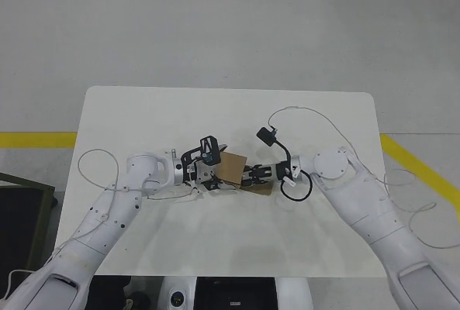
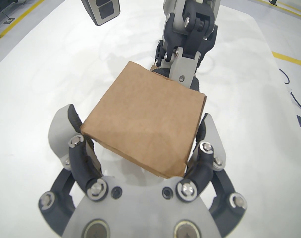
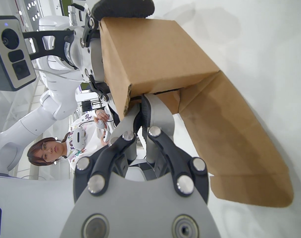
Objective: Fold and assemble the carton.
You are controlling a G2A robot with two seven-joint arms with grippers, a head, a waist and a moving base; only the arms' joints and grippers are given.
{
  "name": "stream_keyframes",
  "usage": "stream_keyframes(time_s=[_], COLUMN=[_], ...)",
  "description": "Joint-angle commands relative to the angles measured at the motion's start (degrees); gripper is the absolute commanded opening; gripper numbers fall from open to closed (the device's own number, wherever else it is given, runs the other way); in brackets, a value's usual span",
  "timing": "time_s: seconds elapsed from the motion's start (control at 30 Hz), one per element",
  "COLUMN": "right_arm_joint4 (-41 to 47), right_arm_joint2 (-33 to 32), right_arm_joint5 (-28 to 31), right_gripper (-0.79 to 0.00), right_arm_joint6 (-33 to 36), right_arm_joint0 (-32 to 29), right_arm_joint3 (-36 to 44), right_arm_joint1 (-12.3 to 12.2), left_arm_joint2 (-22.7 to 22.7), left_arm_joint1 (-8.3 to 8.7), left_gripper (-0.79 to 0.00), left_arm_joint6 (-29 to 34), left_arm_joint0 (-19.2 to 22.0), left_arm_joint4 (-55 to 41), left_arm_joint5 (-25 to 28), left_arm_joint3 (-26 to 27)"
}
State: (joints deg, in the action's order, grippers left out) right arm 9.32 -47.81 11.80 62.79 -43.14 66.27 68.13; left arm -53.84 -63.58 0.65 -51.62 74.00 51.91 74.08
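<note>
Toward nine o'clock of the white table [image 1: 136,108], the left arm lies across the surface and ends just short of centre. There the left gripper [image 2: 138,122] straddles the carton [image 1: 233,166]. Its fingers [image 2: 72,118] are spread about as wide as the box, and their dark pads flank two opposite side walls without clamping them. The carton, plain brown cardboard, sits at the table's centre between the two grippers, with a closed flat panel facing up. Its underside is clear of the table. One long flap [image 3: 234,149] stands open from the end away from the left gripper, reaching out at roughly four o'clock of the box in the top view. At three o'clock of the carton is the right gripper [image 3: 141,105], its fingers drawn almost together. Their tips are tucked against the box's edge beside the root of the open flap, and they poke into the box's open end with no cardboard between them. The right arm runs back from it toward the table's four o'clock corner.
</note>
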Motion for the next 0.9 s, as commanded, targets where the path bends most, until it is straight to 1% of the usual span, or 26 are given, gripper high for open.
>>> stream_keyframes(time_s=[0.0, 0.2, 0.37, 0.57, 0.73, 0.8, 0.87], right_arm_joint4=[0.3, 1.2, 0.7, -1.8, -3.6, -4.8, -5.8], right_arm_joint2=[0.5, 1.5, 0.6, -2.6, -6.8, -8.6, -10.3], right_arm_joint5=[0.5, 2.1, 2.1, 0.8, -0.4, -1.3, -2.6], right_gripper=[-0.785, -0.785, -0.785, -0.785, -0.754, -0.723, -0.674], right_arm_joint6=[-0.1, -0.2, 1.3, 4.3, 6.1, 7.1, 8.1], right_arm_joint0=[0.4, 1.3, 1.6, 0.6, -1.7, -2.7, -3.9], right_arm_joint3=[-0.8, -2.9, -3.2, -1.9, 1.5, 3.5, 5.7], right_arm_joint1=[0.3, 1.1, 0.8, -0.8, -2.7, -3.5, -4.3], left_arm_joint2=[0.0, -0.2, -0.3, -0.5, -0.7, -0.7, -0.7], left_arm_joint1=[-0.01, -0.01, -0.03, -0.04, -0.09, -0.13, -0.18], left_gripper=[0.000, 0.000, 0.000, 0.000, 0.000, 0.000, 0.000], left_arm_joint6=[0.0, 0.0, 0.2, 0.4, 1.1, 1.4, 1.7], left_arm_joint0=[0.0, -0.2, -0.2, -0.5, -0.7, -0.7, -0.7], left_arm_joint4=[0.0, -0.1, -0.2, -0.5, -0.8, -1.0, -1.2], left_arm_joint5=[-0.1, 0.0, 0.0, -0.5, -1.4, -1.9, -2.1], left_arm_joint3=[0.0, 0.0, 0.1, 0.3, 0.5, 0.6, 0.6])
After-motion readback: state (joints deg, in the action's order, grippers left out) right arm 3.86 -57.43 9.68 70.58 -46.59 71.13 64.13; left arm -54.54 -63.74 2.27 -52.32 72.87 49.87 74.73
